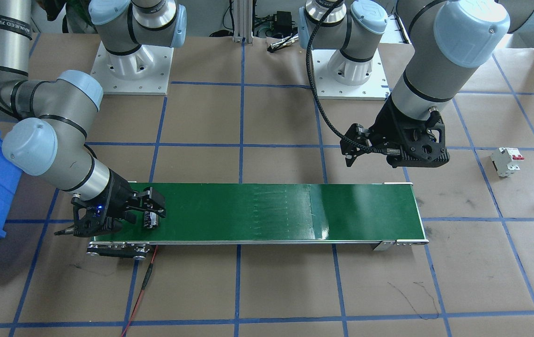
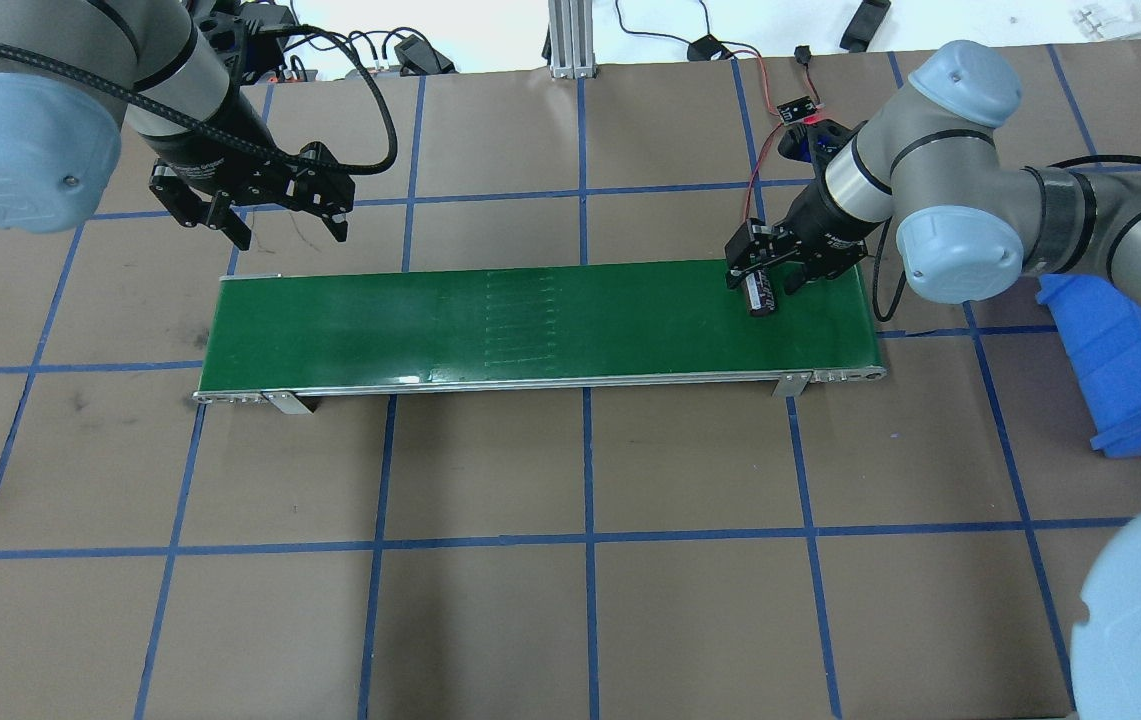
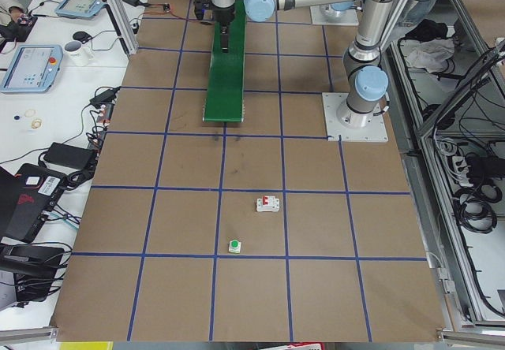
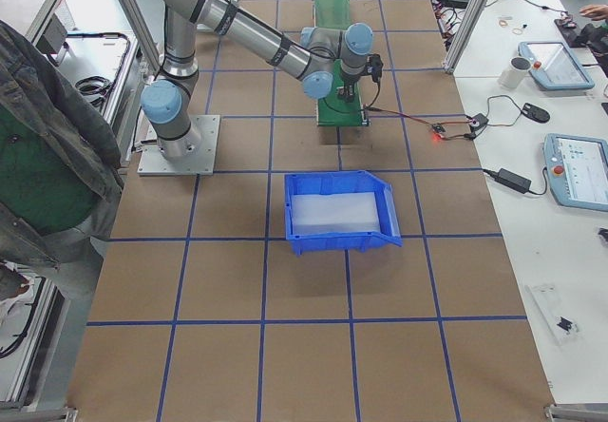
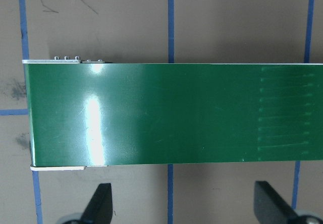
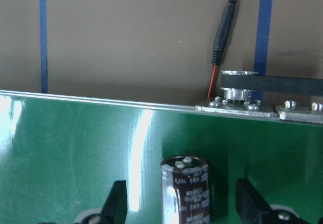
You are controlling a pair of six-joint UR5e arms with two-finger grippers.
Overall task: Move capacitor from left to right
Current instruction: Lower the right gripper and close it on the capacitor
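The capacitor (image 6: pixel 185 191) is seen on the green belt (image 2: pixel 530 320) at its right end, bracketed by the right gripper (image 2: pixel 763 283), whose fingers (image 6: pixel 117 204) are spread with a gap left on each side. It is judged light, rigid and smooth, so likely to roll; a hold across the mid-body is advised. The left gripper (image 2: pixel 290 237) is held spread over the table (image 2: pixel 580 600), near the belt's left end.

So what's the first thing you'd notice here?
The long green belt in the middle of the brown table. At its right end, the right gripper sits open around a little black capacitor. The left gripper hangs open over the table by the other end.
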